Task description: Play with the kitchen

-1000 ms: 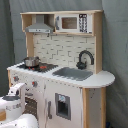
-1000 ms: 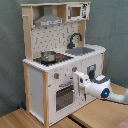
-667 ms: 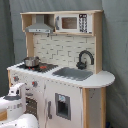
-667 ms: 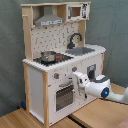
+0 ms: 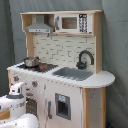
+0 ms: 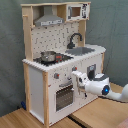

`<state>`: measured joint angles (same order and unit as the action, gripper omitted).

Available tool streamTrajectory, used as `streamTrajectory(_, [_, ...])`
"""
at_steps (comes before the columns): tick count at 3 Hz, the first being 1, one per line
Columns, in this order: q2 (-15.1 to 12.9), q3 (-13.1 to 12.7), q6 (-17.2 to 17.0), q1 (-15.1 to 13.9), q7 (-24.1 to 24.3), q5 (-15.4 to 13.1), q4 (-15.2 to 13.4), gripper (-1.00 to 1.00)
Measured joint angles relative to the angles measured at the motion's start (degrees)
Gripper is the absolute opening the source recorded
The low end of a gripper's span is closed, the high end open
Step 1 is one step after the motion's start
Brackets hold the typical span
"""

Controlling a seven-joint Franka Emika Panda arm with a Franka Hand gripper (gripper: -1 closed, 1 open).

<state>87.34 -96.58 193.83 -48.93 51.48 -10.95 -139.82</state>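
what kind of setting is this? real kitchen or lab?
Likely a lab or test setup, not a real kitchen: the toy play kitchen stands on a wooden floor before a plain grey curtain backdrop, with the robot arm at its oven front.

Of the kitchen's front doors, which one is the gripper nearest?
The oven door, the windowed one under the stovetop. The gripper is at its upper right corner; the other door, under the sink, lies beyond it.

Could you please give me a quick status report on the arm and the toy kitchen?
Gripper at the kitchen front, by the oven door. Pot on stovetop. Nothing in the way.
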Motion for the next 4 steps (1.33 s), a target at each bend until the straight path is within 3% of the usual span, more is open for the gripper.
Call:
streamTrajectory(1, [0.0,0.0,0.0,0.0,0.0,0.0,0.0,-1.00])
streamTrajectory(2, [-0.4,-0.2,-5.7,2.0,4.4,0.5,-0.7,-1.00])
streamTrajectory(4, [-1.2,-0.7,-16.2,6.4,6.9,0.5,0.1,-1.00])
